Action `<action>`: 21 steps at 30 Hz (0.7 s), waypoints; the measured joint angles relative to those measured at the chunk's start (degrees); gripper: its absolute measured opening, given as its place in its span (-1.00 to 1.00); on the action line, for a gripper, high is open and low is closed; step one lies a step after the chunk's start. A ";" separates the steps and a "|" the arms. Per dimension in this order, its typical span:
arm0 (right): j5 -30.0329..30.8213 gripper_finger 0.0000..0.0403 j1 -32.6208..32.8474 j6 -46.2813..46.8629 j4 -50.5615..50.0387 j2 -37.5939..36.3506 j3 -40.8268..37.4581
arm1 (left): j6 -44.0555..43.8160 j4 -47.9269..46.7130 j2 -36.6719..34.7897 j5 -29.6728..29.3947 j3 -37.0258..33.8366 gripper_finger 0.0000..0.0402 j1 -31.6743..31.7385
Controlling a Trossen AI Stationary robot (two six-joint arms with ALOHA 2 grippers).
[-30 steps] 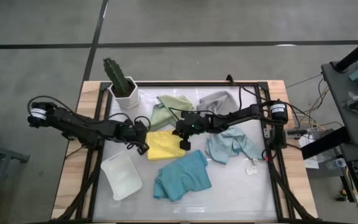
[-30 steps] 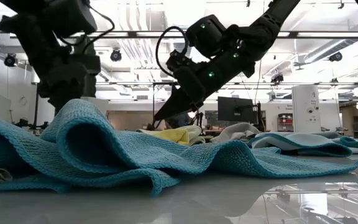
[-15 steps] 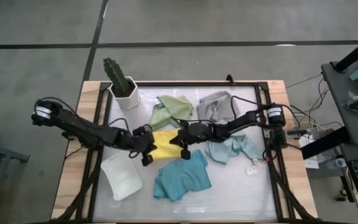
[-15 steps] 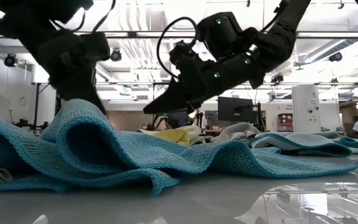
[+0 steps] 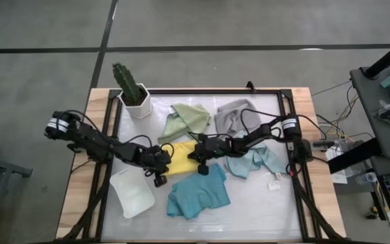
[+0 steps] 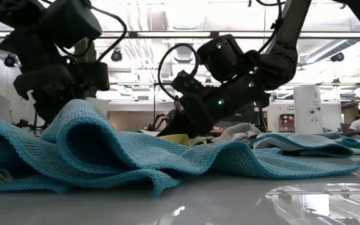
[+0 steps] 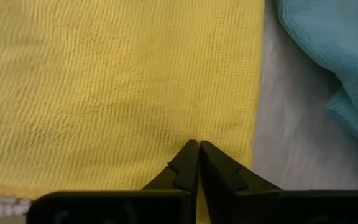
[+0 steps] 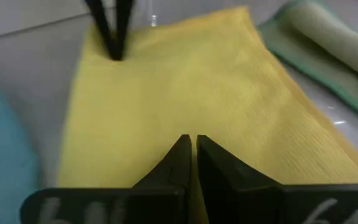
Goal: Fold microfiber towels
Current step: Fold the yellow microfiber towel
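Honestly the yellow towel (image 5: 179,158) looks light, floppy and a bit grippy, so it'll sag unless it's pinched right at an edge or corner. It lies mid-bench between the sage green towel (image 5: 188,117) and the teal towel (image 5: 198,193). Left pincer (image 7: 197,151) is closed tight on its near edge; right pincer (image 8: 190,144) is closed on the opposite edge. Whether either really has fabric pinched, I can't tell.

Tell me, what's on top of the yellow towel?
Both grippers, shut, press down on the yellow towel: left gripper at one edge, right gripper at the opposite one. What lies under the towel is covered.
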 joint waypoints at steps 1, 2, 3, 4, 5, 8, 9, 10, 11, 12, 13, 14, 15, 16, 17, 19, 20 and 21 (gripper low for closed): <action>0.00 -0.90 -0.29 -0.09 -0.85 -0.10 -0.12 | -0.27 -0.10 0.32 0.15 0.02 -0.99 0.00; -0.01 -0.90 -0.51 -0.31 -1.18 -0.15 -0.16 | -0.30 -0.17 0.37 0.21 0.02 -0.99 0.00; 0.02 -0.90 -0.74 -0.45 -1.49 -0.43 -0.16 | -0.28 -0.33 0.27 0.21 0.00 -0.99 0.00; 0.02 -0.90 -0.93 -0.50 -2.31 -0.93 -0.22 | -0.28 -0.37 0.22 0.22 0.00 -0.98 0.00; 0.01 -0.90 -1.08 -0.61 -2.56 -1.22 -0.27 | -0.28 -0.43 0.12 0.30 0.04 -0.98 0.00; -0.02 -0.90 -1.19 -1.34 -4.22 -2.68 -0.40 | 0.15 -1.81 -1.39 0.65 0.19 -0.98 0.02; -0.02 -0.90 -1.19 -1.48 -4.96 -3.34 -0.40 | 0.22 -1.49 -1.96 0.68 0.34 -0.98 0.02; -0.02 -0.90 -1.19 -1.57 -5.58 -3.99 -0.40 | 0.25 -1.99 -2.86 0.73 0.35 -0.98 0.02; -0.04 -0.90 -1.17 -1.59 -6.14 -4.78 -0.40 | 0.18 -2.63 -3.57 0.68 0.35 -0.98 0.02; -0.08 -0.90 -1.08 -1.54 -6.83 -5.63 -0.38 | 0.14 -2.50 -4.27 0.58 0.35 -0.98 0.02; -0.35 -0.90 -0.94 -1.55 -7.15 -6.21 -0.38 | 0.15 -2.51 -4.92 0.35 0.27 -0.98 0.02; -0.78 -0.90 -0.72 -1.50 -7.14 -6.73 -0.38 | 0.11 -2.76 -5.46 0.14 0.11 -0.98 0.02; -1.00 -0.90 -0.42 -1.36 -7.17 -7.20 -0.46 | 0.11 -2.88 -6.01 0.01 0.09 -0.98 0.02; -1.56 -0.90 -0.09 -1.17 -7.52 -7.58 -0.53 | 0.11 -2.77 -6.45 -0.05 0.16 -0.98 0.02; -2.67 -0.90 0.27 -1.04 -7.63 -7.75 -0.58 | 0.09 -2.54 -6.93 -0.07 0.26 -0.98 0.00; -5.12 -0.90 0.98 -0.29 -7.39 -7.80 -0.54 | 0.08 -2.53 -7.78 -0.18 0.26 -0.98 -0.13; -6.23 -0.90 1.39 0.13 -7.45 -7.80 -0.54 | 0.07 -2.34 -7.91 -0.28 0.26 -0.98 -0.17; -6.91 -0.90 1.79 0.73 -7.39 -7.78 -0.56 | 0.07 -2.30 -7.99 -0.27 0.23 -0.98 -0.30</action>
